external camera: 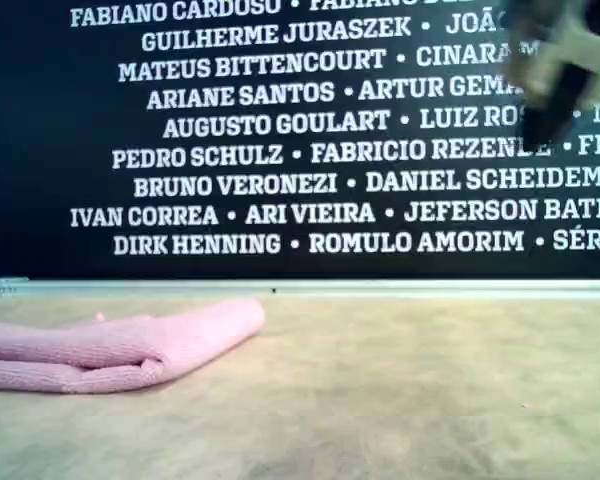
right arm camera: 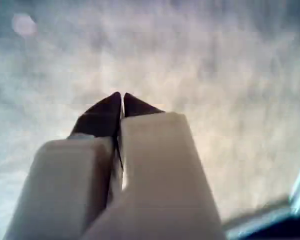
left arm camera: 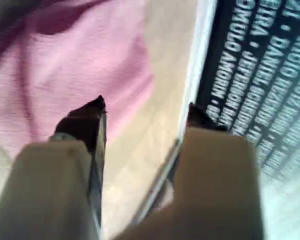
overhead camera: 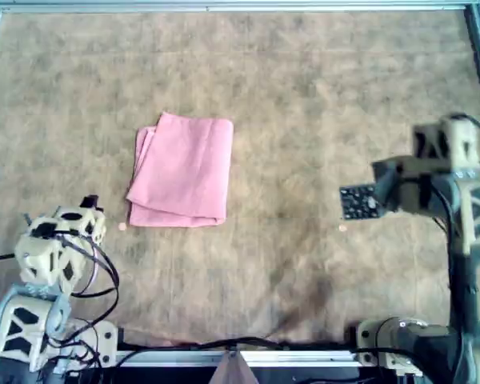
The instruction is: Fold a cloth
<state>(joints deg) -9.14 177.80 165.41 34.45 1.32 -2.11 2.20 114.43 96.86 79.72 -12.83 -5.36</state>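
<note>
The left claw (left arm camera: 145, 112) stands shut, its two dark tips pressed together with nothing between them; past the tips, its wrist view shows bare tabletop (left arm camera: 140, 145). In the overhead view this left claw (overhead camera: 90, 204) sits well apart from the cloth (overhead camera: 184, 170), off its lower-left corner, not touching it.

The right claw (right arm camera: 121, 102) is open, its dark tips spread apart and holding nothing, with only bare tabletop (right arm camera: 215, 75) beneath it. Overhead, the right claw (overhead camera: 357, 202) hangs well off to the cloth's right, clear of it.

The cloth is folded into a layered pink rectangle, slightly tilted, its stacked edges fanning out along its left side and lower edge in the overhead view. It rests flat on the brown tabletop (overhead camera: 304, 96). In the exterior view the cloth (external camera: 120, 345) lies as a low, thick bundle in front of the rail (external camera: 380, 287) and the lettered wall (external camera: 280, 150).
</note>
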